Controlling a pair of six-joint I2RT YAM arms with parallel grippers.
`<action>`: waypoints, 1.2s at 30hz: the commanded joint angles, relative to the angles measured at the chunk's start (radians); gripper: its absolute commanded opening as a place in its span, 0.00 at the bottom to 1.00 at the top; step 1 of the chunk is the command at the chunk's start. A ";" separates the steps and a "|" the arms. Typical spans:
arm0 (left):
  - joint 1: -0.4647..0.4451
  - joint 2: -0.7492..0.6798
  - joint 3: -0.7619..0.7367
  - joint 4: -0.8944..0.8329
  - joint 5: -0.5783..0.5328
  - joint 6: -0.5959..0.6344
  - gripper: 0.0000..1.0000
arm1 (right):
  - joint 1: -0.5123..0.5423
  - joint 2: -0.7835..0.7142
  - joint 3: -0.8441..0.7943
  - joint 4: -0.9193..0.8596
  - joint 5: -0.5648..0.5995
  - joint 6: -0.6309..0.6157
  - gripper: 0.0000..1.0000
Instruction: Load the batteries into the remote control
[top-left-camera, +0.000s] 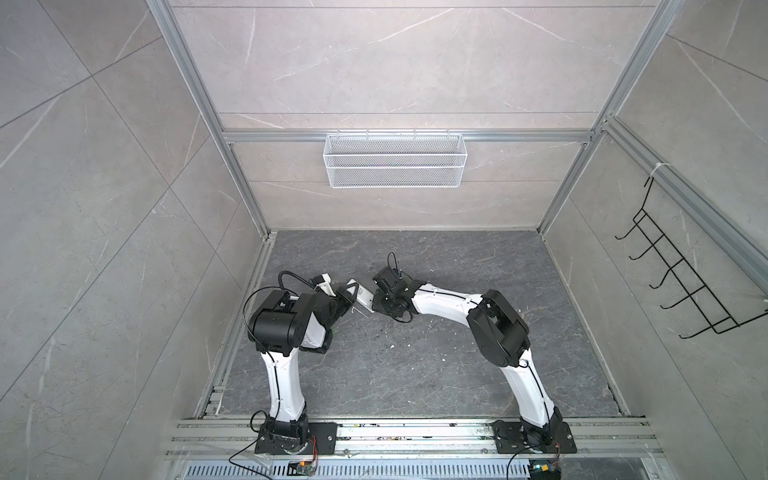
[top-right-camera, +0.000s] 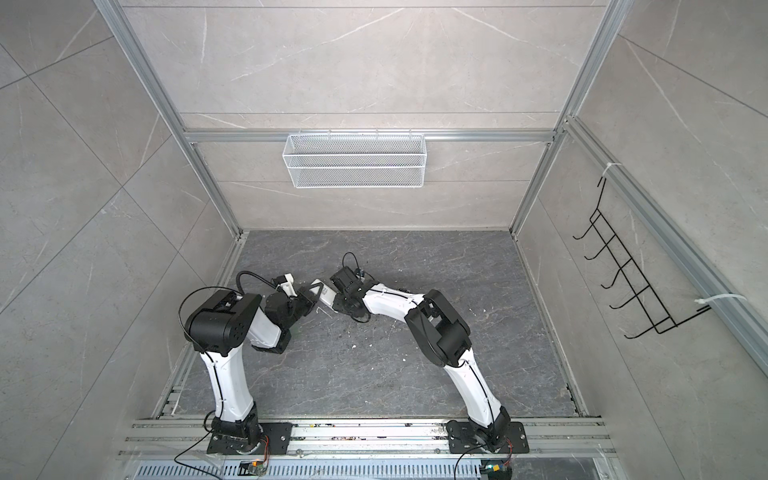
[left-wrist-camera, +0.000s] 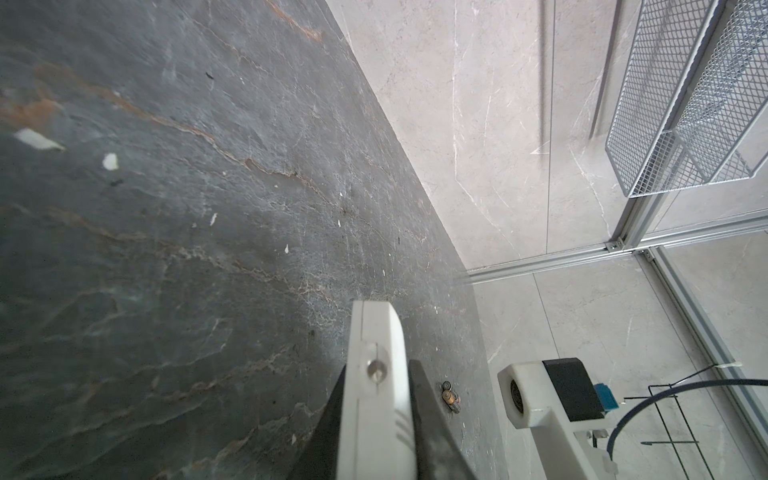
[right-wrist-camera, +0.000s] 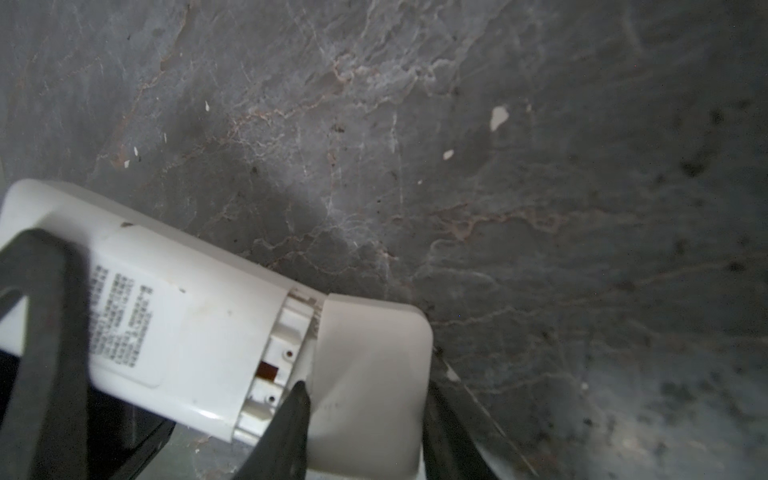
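Firmly, left claw (left-wrist-camera: 377, 374) pinches remote control (right-wrist-camera: 208, 316); right claw (right-wrist-camera: 368, 390) grips cover (right-wrist-camera: 374, 340).

One remote control (right-wrist-camera: 174, 316), one cover (right-wrist-camera: 370, 374), two batteries (left-wrist-camera: 450, 397), one mesh basket (top-left-camera: 395, 160).

The remote control (right-wrist-camera: 208, 316) is smooth glossy white plastic; the table (right-wrist-camera: 498, 208) beyond the right fingers (right-wrist-camera: 286, 432) is matt veined grey stone.

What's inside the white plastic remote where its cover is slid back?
In the gap of the white rectangular remote: bare white ribs and a small brown patch. The white squarish cover hides the rest.
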 joint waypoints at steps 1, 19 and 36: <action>-0.002 -0.028 0.009 0.031 0.020 0.009 0.05 | -0.005 -0.039 -0.037 -0.001 0.022 0.026 0.39; 0.023 -0.088 -0.022 0.019 -0.055 0.013 0.05 | -0.033 -0.220 -0.198 -0.080 0.118 -0.089 0.40; 0.028 -0.211 0.012 -0.012 -0.028 -0.244 0.05 | -0.034 -0.282 -0.305 -0.097 0.129 -0.158 0.71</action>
